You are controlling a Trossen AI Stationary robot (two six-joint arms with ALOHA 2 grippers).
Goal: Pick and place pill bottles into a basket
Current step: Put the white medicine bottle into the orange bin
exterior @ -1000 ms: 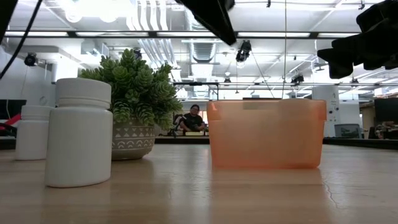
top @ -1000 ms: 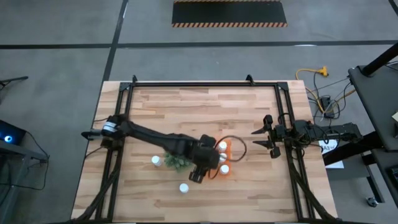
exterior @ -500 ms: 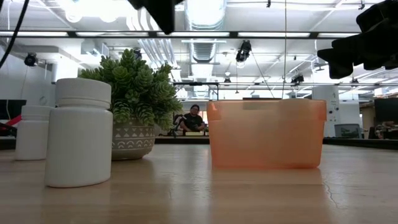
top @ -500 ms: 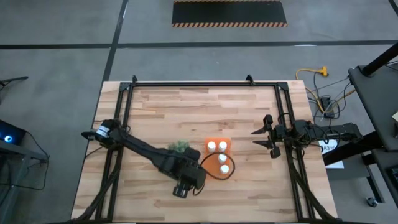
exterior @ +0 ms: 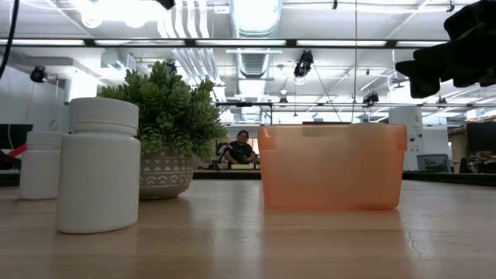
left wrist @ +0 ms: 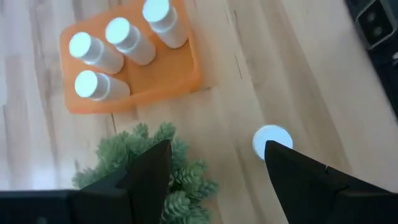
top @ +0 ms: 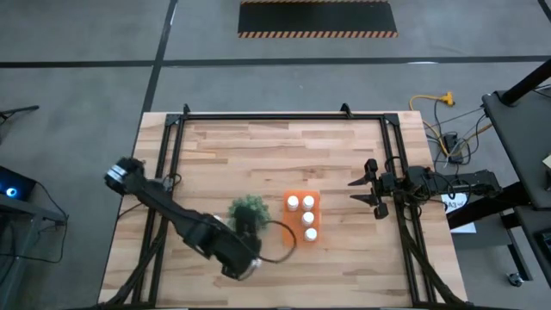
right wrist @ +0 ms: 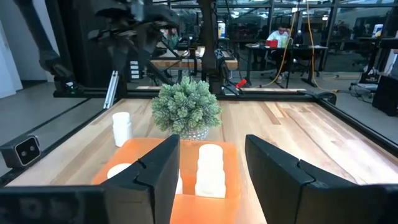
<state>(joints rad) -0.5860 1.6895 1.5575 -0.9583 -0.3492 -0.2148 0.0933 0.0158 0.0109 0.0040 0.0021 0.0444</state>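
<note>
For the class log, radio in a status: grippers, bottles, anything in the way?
Left gripper open, empty, above a loose bottle. Right gripper open, parked at right edge. Four bottles in basket. Plant beside basket.

Translucent, seemingly plastic basket (exterior: 332, 167); matt wooden table (top: 258, 146).

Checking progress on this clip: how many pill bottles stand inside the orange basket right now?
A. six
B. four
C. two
B: the left wrist view shows four white-capped pill bottles upright in the basket, with another bottle out on the table beyond the plant.
</note>
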